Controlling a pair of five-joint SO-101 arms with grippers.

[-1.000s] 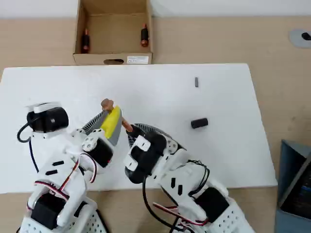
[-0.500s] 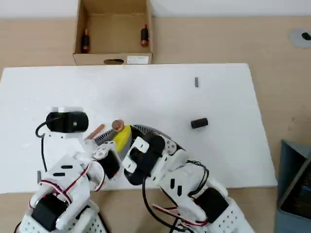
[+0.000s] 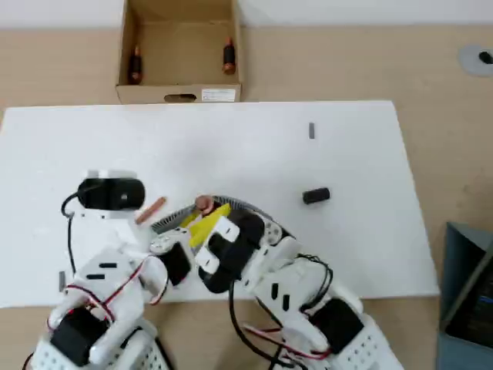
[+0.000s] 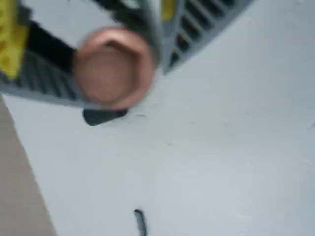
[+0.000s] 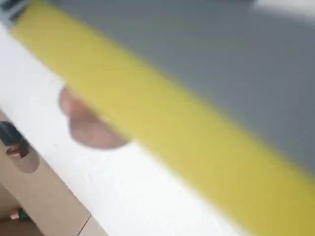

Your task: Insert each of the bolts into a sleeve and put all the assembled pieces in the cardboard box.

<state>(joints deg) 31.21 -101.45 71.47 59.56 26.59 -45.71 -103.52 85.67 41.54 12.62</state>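
A copper bolt [image 3: 203, 203] is in my right gripper, with my left gripper [image 3: 202, 214] open around it just above the white mat; its round head [image 4: 114, 66] faces the left wrist camera. The head [image 5: 88, 125] also shows beside a yellow pad in the right wrist view. My right arm [image 3: 235, 247] is pressed close against the left gripper's right side. A second copper bolt [image 3: 150, 210] lies loose on the mat to the left. The black sleeve [image 3: 316, 196] [image 4: 103, 116] lies on the mat to the right. The cardboard box [image 3: 179, 93] stands at the back.
Two assembled pieces [image 3: 135, 65] [image 3: 229, 56] lie inside the box. A small dark pin [image 3: 311, 130] lies on the mat behind the sleeve. A grey bin [image 3: 466, 285] stands off the mat at the right edge.
My left gripper has swung right and toward the front with the bolt, ending next to the right arm. The loose bolt on the left has come into sight.
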